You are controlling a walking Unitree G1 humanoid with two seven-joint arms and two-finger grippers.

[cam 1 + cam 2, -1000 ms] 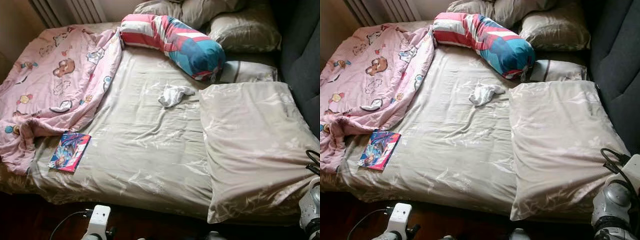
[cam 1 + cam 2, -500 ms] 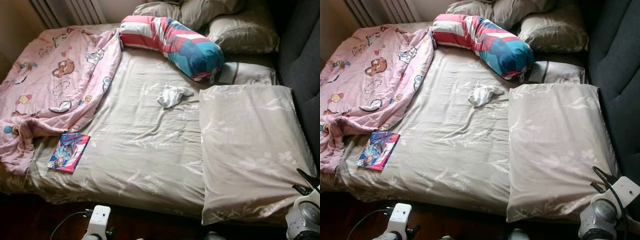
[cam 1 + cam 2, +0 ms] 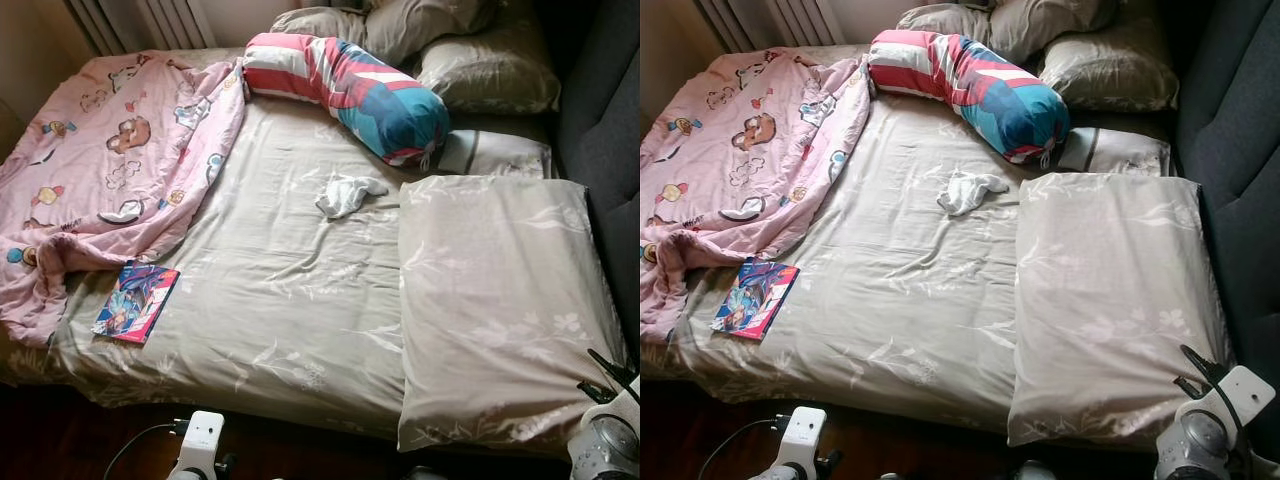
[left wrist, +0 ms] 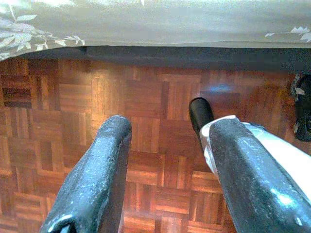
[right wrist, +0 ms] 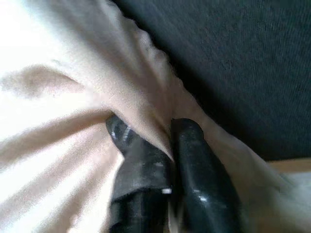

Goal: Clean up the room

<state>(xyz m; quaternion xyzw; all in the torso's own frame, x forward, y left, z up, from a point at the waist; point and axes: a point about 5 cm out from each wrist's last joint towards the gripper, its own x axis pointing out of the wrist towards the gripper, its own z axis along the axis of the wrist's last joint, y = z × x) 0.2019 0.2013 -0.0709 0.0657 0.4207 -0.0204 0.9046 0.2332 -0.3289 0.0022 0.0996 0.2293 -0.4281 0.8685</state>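
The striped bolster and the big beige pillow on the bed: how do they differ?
The striped bolster is a long roll in pink, white and blue; the big beige pillow is flat, rectangular and plain with a faint leaf print. The bolster lies untouched; the right hand pinches the pillow's corner. Both rest on the bed.

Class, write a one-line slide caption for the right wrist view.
Right pincer pinching a fold of the beige pillow beside the dark headboard.

Right pincer (image 5: pixel 158 133) tips buried in pillow (image 5: pixel 58 97)
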